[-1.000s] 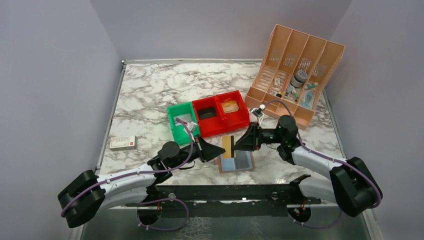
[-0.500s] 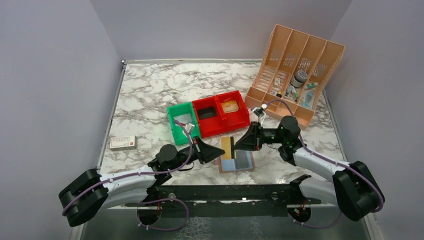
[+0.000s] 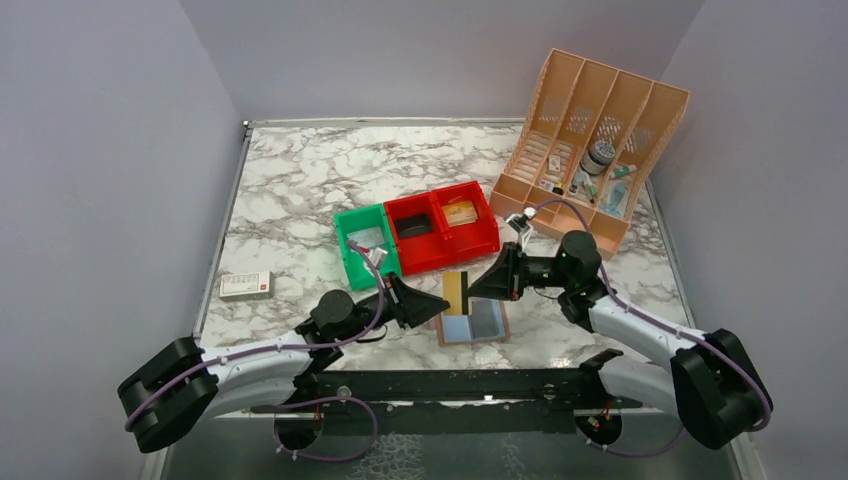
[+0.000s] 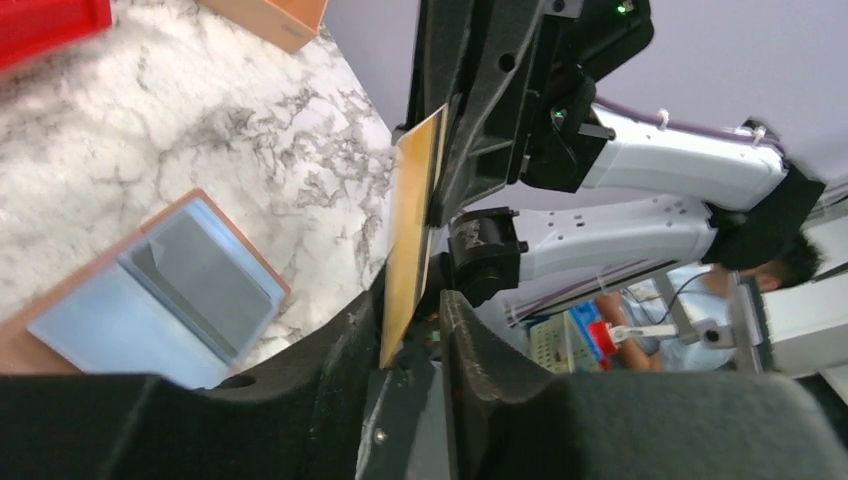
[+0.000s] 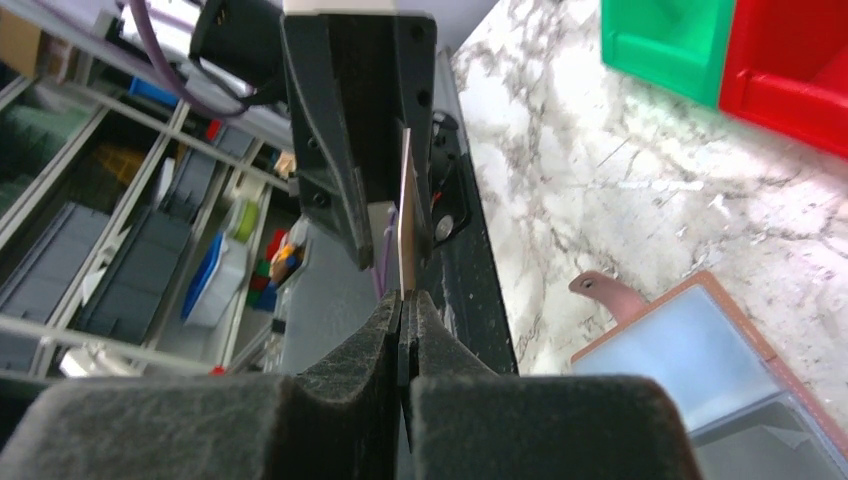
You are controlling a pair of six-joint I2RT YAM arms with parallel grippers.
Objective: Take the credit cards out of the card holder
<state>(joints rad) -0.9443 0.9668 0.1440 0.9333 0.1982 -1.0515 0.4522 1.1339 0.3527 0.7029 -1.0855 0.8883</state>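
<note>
One credit card, the yellow-gold card (image 3: 455, 292), hangs in the air between my two arms, over the far end of the card holder (image 3: 473, 338), which lies open and flat on the table (image 3: 300, 190) close in front of the red bin (image 3: 445, 256). My right gripper (image 5: 403, 312) is clamped tight on one end of it, while the left gripper (image 4: 412, 325) has its jaws apart around the other end, a gap showing beside the card. A dark grey card (image 3: 488, 319) sits in one pocket of the holder.
</note>
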